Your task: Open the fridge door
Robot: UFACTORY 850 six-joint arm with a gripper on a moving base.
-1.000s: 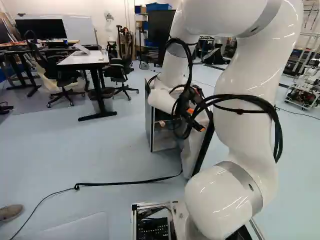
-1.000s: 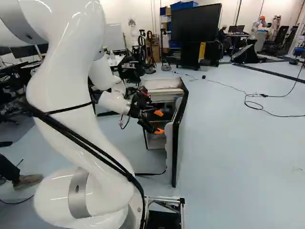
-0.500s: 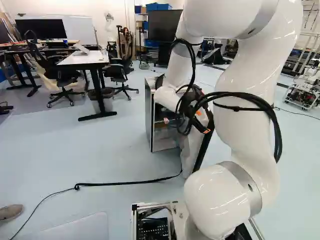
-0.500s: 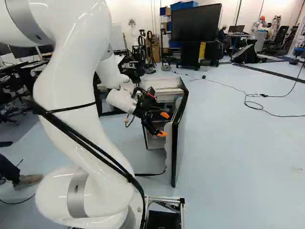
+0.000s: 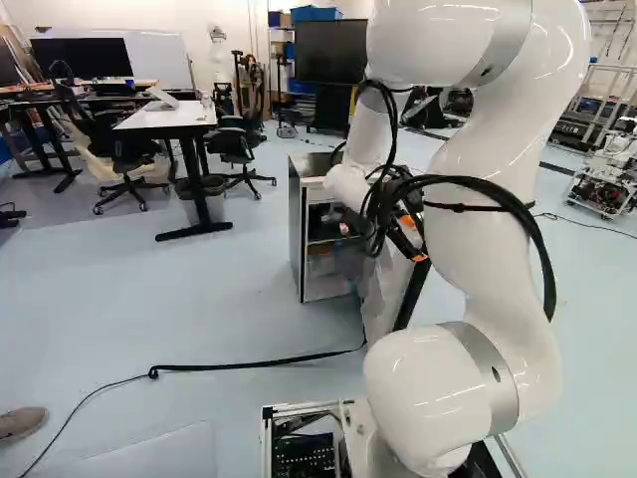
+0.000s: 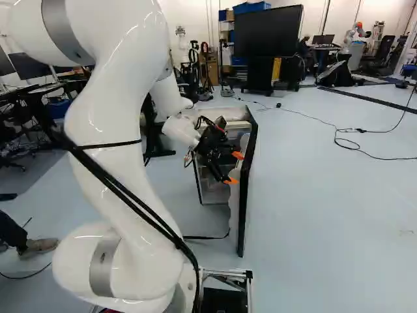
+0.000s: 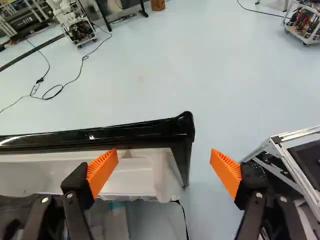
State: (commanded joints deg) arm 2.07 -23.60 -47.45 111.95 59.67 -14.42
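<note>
The gripper (image 6: 234,168) reaches over the inner side of the fridge door (image 6: 244,215), near its free upper corner. The small fridge (image 5: 297,234) stands on the floor ahead, its door well ajar and angled toward my base. In the wrist view the gripper (image 7: 164,172) is open, fingers wide apart. One orange pad (image 7: 102,171) is over the door's white inner lining (image 7: 137,172), the other (image 7: 226,171) over the floor beyond the door's end. The door's black edge (image 7: 95,135) runs just ahead of the fingers. Whether a finger touches the door, I cannot tell.
My base's metal frame (image 7: 295,170) lies beside one finger, close to the door's end. A black cable (image 5: 259,363) runs over the floor to the fridge. A white table (image 5: 169,118) and chairs stand farther back. Another robot (image 6: 357,32) stands far off.
My arm has shifted rightward in both base views, carrying the gripper across toward the door's inner side. The door has swung slightly wider. The base and the fridge body have stayed put.
</note>
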